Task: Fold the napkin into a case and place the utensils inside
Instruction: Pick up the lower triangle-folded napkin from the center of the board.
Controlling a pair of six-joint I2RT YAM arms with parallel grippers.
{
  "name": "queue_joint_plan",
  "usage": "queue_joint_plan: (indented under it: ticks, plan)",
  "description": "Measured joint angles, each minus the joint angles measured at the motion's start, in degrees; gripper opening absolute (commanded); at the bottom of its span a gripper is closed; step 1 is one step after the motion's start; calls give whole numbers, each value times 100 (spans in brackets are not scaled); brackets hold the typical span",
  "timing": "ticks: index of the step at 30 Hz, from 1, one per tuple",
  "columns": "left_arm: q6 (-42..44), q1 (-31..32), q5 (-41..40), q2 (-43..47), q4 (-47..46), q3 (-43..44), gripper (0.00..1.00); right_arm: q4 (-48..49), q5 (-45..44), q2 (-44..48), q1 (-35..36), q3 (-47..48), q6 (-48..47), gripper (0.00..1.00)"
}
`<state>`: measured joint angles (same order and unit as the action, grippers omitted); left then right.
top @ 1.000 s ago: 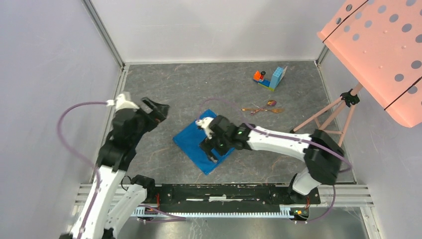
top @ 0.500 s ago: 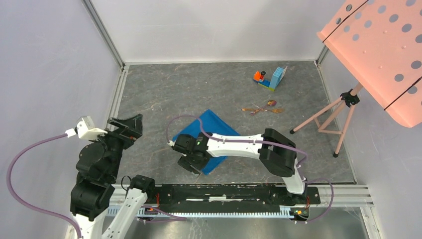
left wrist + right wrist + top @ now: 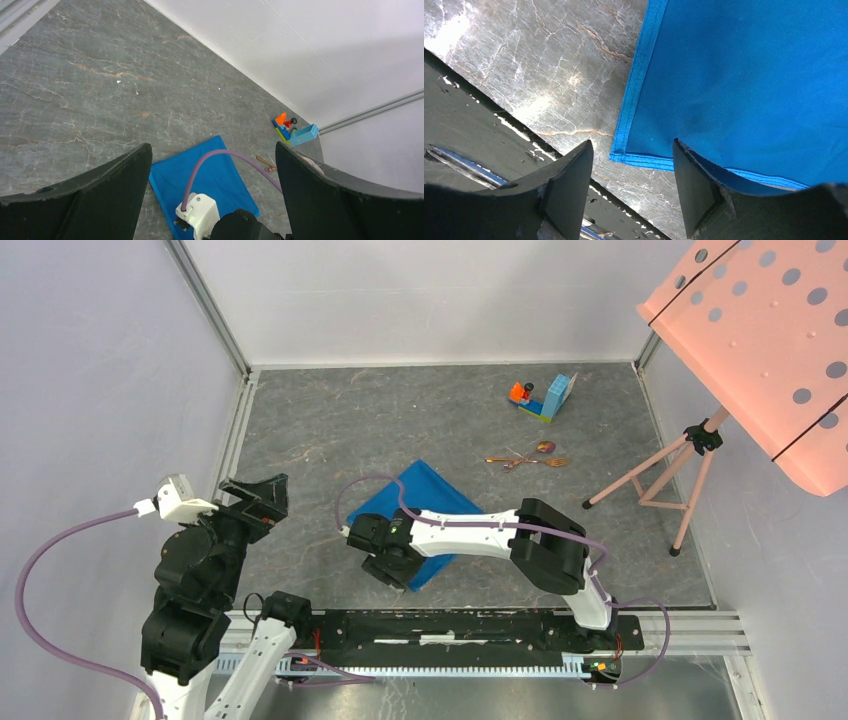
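In the top view, the napkin (image 3: 435, 490) is seen flat on the desk (image 3: 330, 420), set cornerwise with one corner pointing at the near rail (image 3: 450, 625). The right arm (image 3: 470, 525) is stretched across it, its jaws low at that near corner, so this arm is much the nearer. The left jaws are seen raised and wide open, well to the left of the cloth. The utensils (image 3: 528, 459) lie well apart, behind and to the right. Toy blocks (image 3: 545, 398) stand farther back and a tripod (image 3: 650, 485) is at the right, and none is judged to be in the way. In the left wrist view, the cloth is framed between spread fingers (image 3: 90, 200) and nothing is held. In the right wrist view, the hemmed corner is seen in the gap between parted fingers (image 3: 569, 195), which are not closed on it. The cloth spreads up and to the right from there, so a pinch at this corner is judged to be the coming move.
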<state>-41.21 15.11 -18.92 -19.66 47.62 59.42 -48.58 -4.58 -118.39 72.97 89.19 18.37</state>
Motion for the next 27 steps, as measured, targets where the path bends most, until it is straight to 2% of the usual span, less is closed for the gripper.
queue_joint_plan:
  ticks: [8,17,23,27]
  plan:
    - [83,0,0,0,7,33,99,203,22,-66,-59,-201,4,50]
    - [85,0,7,-9,7,83,99,529,-164,142,-146,-570,-20,2]
    - [81,0,133,-101,2,-90,99,1051,-280,468,-160,-1040,-92,0]
    - [9,0,190,-544,72,-315,98,1788,76,909,-302,-1696,-151,0]
